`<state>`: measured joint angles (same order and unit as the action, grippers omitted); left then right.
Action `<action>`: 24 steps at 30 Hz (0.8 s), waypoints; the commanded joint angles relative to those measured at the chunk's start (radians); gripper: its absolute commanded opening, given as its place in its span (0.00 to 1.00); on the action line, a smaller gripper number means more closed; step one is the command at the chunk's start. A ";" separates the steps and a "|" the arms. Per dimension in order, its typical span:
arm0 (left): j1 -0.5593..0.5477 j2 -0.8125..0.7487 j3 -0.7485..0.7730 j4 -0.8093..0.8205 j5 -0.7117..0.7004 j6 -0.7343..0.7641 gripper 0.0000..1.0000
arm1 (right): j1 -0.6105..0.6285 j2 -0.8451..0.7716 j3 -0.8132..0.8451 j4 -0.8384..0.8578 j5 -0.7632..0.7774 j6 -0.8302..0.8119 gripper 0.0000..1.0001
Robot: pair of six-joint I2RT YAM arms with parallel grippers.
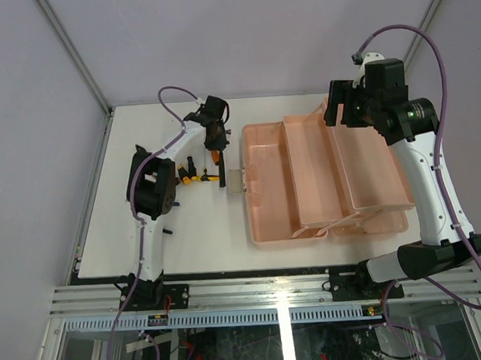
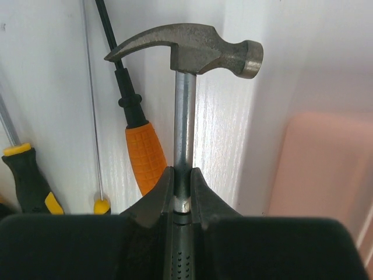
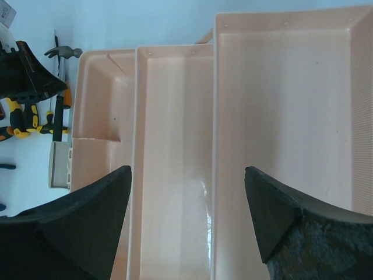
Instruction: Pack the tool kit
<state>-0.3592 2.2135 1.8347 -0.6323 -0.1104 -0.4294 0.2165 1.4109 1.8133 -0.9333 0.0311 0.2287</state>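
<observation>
- Toolbox lies open on the worktop, trays stepped out.
- Left jaws clamp the hammer by its shaft.
- Right jaws gape wide above the trays.

table: white | walls: pale lilac | rail: aluminium

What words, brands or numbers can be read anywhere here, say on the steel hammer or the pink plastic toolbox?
No text can be read in any view.
Steel claw hammer: bare metal head and shaft, no visible marking.
Translucent salmon-pink plastic toolbox: plain trays, no lettering.
Orange-handled screwdriver: no print visible.
</observation>
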 commanded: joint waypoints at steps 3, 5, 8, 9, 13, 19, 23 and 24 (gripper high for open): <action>-0.004 -0.103 -0.064 0.058 0.010 0.026 0.00 | -0.004 -0.029 -0.002 0.042 -0.075 0.007 0.85; -0.004 -0.142 -0.073 0.077 0.013 0.034 0.00 | -0.004 -0.025 -0.002 0.052 -0.121 0.012 0.85; -0.003 -0.192 -0.070 0.106 0.015 0.051 0.00 | -0.005 -0.014 0.002 0.061 -0.178 0.020 0.85; -0.002 -0.206 -0.065 0.114 0.018 0.055 0.00 | -0.005 -0.011 0.003 0.066 -0.190 0.020 0.85; -0.001 -0.260 -0.036 0.123 0.046 0.061 0.00 | -0.005 -0.009 0.003 0.077 -0.214 0.022 0.85; -0.007 -0.326 -0.038 0.104 0.122 -0.012 0.00 | -0.005 -0.023 -0.013 0.095 -0.217 0.029 0.85; -0.028 -0.356 -0.062 0.093 0.192 -0.086 0.00 | -0.004 -0.038 -0.036 0.107 -0.202 0.033 0.85; -0.037 -0.361 -0.071 0.092 0.208 -0.105 0.00 | -0.005 -0.043 -0.043 0.110 -0.199 0.034 0.85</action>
<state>-0.3653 1.8931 1.7676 -0.5846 0.0063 -0.4522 0.2153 1.4090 1.7863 -0.8738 -0.1596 0.2481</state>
